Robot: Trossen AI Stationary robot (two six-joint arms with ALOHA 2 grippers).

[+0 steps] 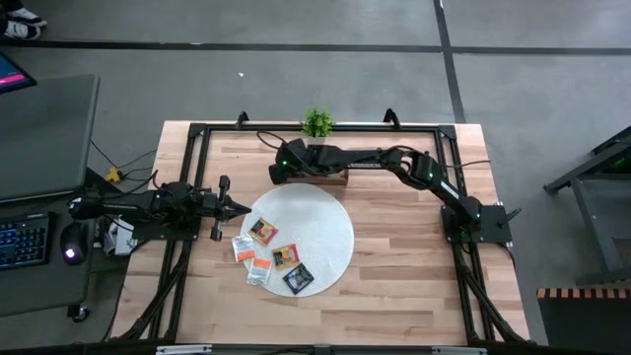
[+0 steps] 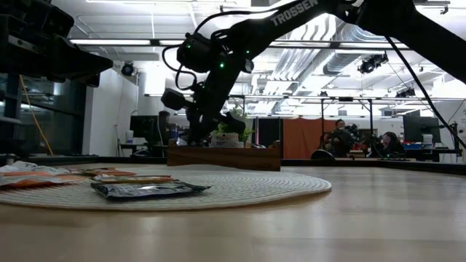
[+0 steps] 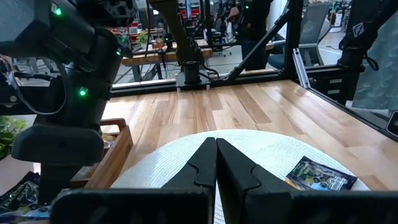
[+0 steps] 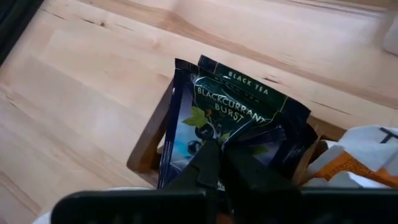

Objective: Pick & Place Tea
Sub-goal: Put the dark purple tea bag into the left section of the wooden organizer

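Wooden table (image 1: 394, 286), light butcher-block planks, black frame round the edges. Round white woven mat (image 1: 330, 212) sits near the middle. Brown wooden tray (image 2: 240, 158) just past the mat's far edge, w/ small green plant (image 1: 316, 122) behind it at the table's far side. Off the table's left: grey desk w/ keyboard (image 1: 22, 243) & mouse (image 1: 69, 248). Grey floor w/ dark lines. In the low view, bkgd is an open workshop: ceiling lights, desks, people (image 2: 341, 138) seated far off.
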